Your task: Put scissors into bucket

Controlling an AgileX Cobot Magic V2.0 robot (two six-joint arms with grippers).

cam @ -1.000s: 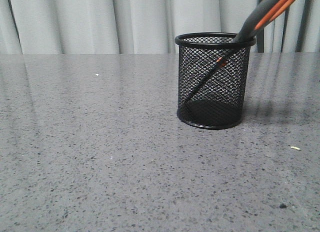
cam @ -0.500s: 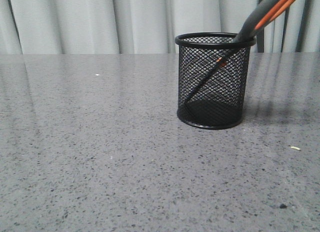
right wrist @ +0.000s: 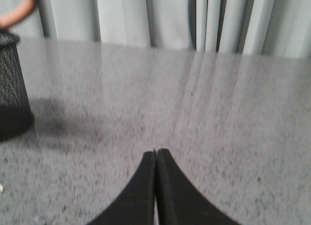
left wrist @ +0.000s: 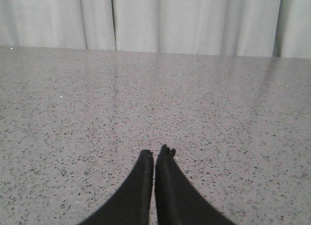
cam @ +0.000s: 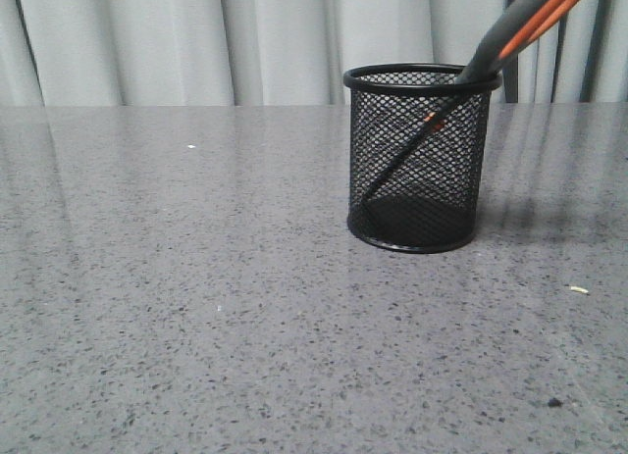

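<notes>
Scissors (cam: 491,47) in bucket (cam: 420,160), blades down, handles leaning out over rim.
Left gripper (left wrist: 154,157) and right gripper (right wrist: 156,154): pressed together, empty, above table (cam: 196,307).

Even, soft light leaves pale streaks of sheen on the speckled table (cam: 196,307) and a faint shadow right of the mesh cup (cam: 419,158), while the right wrist view is blurred throughout.

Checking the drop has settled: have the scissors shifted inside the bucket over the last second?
No. The scissors lean on the same spot of the bucket rim, blades reaching the same base corner.
</notes>
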